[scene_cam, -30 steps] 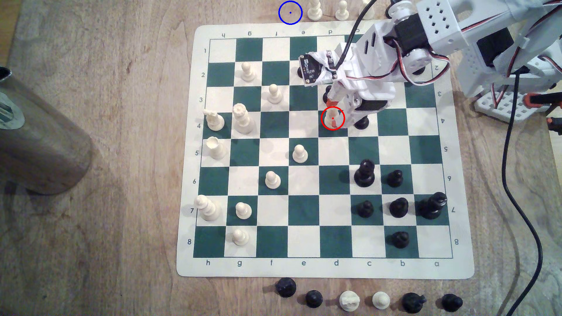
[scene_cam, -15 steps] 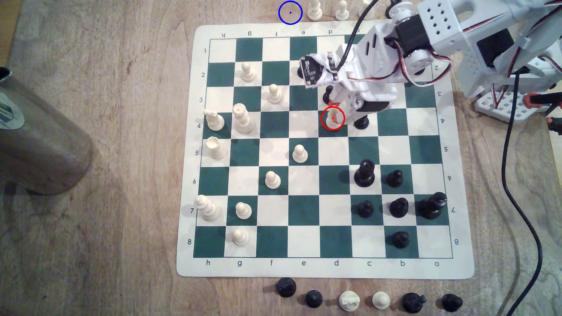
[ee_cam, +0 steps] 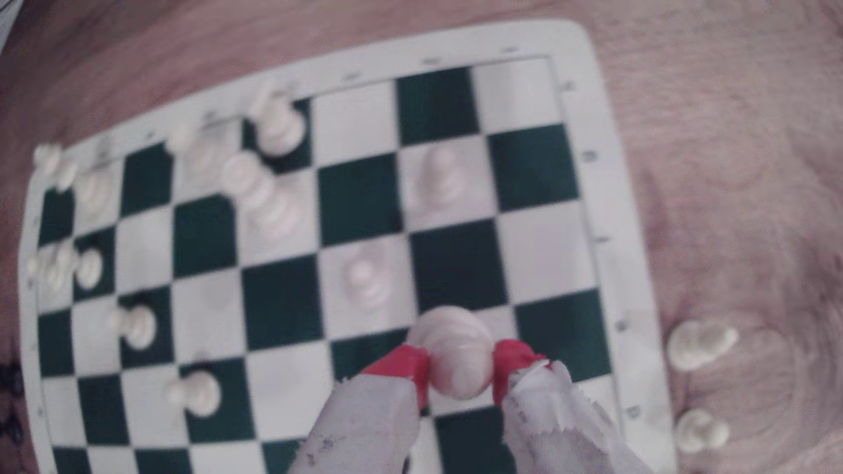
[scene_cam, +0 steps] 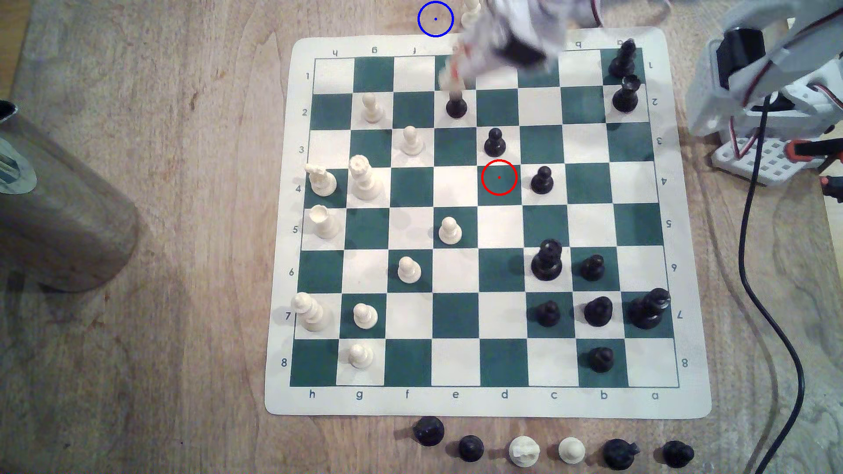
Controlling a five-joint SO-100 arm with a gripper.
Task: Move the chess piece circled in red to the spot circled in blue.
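One white pawn (ee_cam: 458,353), absent now from the red-ringed square (scene_cam: 499,177) where it stood a moment ago, rides clamped between the closed red-tipped jaws of the gripper (ee_cam: 460,371) above the board's far edge, near the blue-ringed spot (scene_cam: 435,19) on the table (scene_cam: 182,228).

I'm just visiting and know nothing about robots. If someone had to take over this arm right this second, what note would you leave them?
Gripper: shut on the white pawn, pinched between the red-tipped fingers.
Pawn: off the board and in the air; in the exterior view the blurred, moving arm is over the far edge of the chessboard, near the e file.
Red ring: its d4 square is bare.
Blue ring: on the wooden table beyond the board, to the exterior view's left of the arm, nothing in it yet.
Done: pick-up and lift. Left: carry the pawn over the blue ring, set it down upright, open the fingers.
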